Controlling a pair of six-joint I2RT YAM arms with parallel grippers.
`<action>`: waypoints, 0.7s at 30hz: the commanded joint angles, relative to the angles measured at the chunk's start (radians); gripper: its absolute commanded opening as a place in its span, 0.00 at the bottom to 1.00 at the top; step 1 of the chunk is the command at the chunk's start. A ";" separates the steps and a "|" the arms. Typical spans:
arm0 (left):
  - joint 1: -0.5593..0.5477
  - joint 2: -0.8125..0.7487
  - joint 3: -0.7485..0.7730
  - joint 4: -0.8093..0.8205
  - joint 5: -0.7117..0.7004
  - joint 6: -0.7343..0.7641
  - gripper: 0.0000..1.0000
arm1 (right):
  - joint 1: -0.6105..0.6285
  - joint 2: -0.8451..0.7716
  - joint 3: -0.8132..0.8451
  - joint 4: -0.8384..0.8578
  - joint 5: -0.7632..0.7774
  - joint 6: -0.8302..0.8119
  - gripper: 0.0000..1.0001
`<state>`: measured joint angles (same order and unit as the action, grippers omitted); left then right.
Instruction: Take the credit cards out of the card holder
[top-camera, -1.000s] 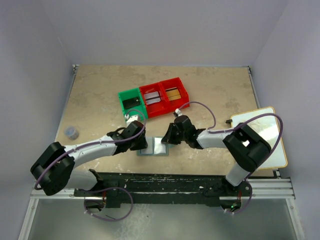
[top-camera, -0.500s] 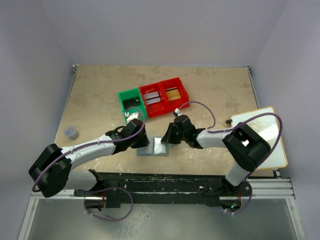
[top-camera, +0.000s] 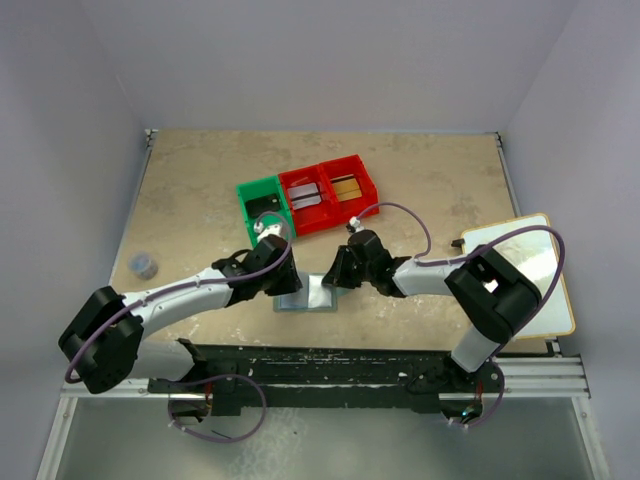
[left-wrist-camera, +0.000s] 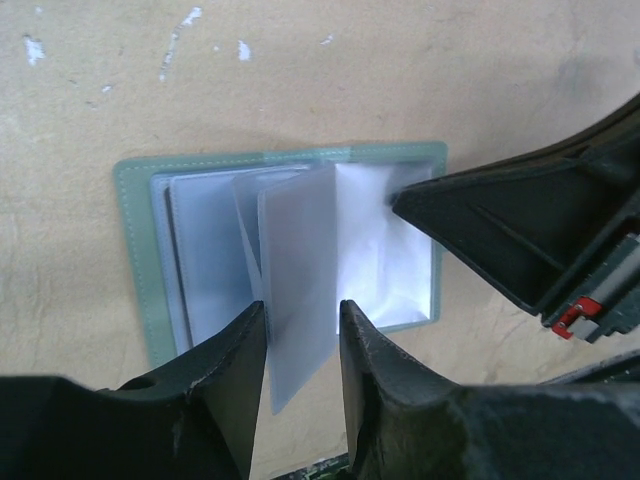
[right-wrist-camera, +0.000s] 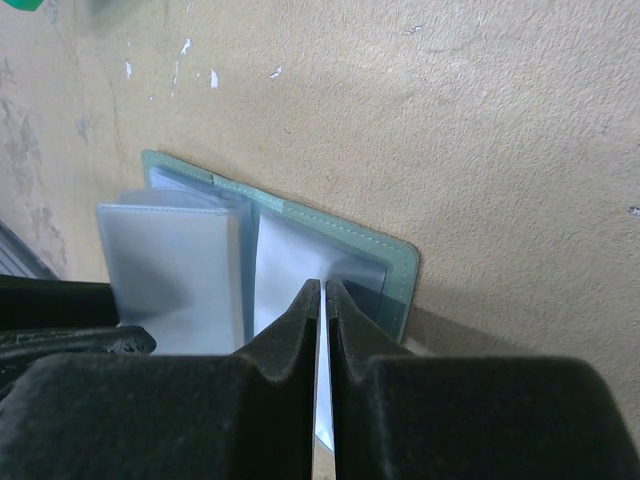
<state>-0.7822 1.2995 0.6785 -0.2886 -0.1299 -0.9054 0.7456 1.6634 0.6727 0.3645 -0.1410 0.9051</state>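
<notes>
The light blue-green card holder (top-camera: 300, 303) lies open on the table between both grippers. In the left wrist view its border (left-wrist-camera: 135, 250) frames clear sleeves, and one sleeve leaf (left-wrist-camera: 300, 250) stands up. My left gripper (left-wrist-camera: 302, 305) is open, with its fingers on either side of that leaf's lower edge. My right gripper (right-wrist-camera: 323, 283) is shut on a thin white sheet at the holder's right panel (right-wrist-camera: 395, 260); I cannot tell whether it is a card or a sleeve. The right gripper's tip also shows in the left wrist view (left-wrist-camera: 400, 200). In the top view the left gripper (top-camera: 283, 282) and right gripper (top-camera: 334, 279) sit at the holder's two ends.
A green bin (top-camera: 245, 195) and two red bins (top-camera: 328, 168) with flat cards inside stand just behind the holder. A small pale round object (top-camera: 144, 264) sits at the left. A white board with a wooden rim (top-camera: 520, 270) lies at the right edge. The black rail (top-camera: 350, 365) runs along the front.
The left arm has shifted a little away from the front edge, its gripper staying at the holder's left side. The right arm and the holder have not visibly moved.
</notes>
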 joint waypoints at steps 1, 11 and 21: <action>-0.006 -0.008 0.034 0.072 0.072 0.020 0.32 | 0.003 0.027 0.019 -0.058 0.014 -0.023 0.09; -0.006 0.019 0.152 -0.109 0.026 0.117 0.31 | 0.005 0.036 0.032 -0.064 0.007 -0.030 0.09; -0.012 0.039 0.130 0.001 0.169 0.124 0.30 | 0.005 0.044 0.032 -0.058 0.001 -0.028 0.09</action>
<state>-0.7834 1.3392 0.7921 -0.3561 -0.0277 -0.7959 0.7460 1.6817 0.6945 0.3569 -0.1513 0.9051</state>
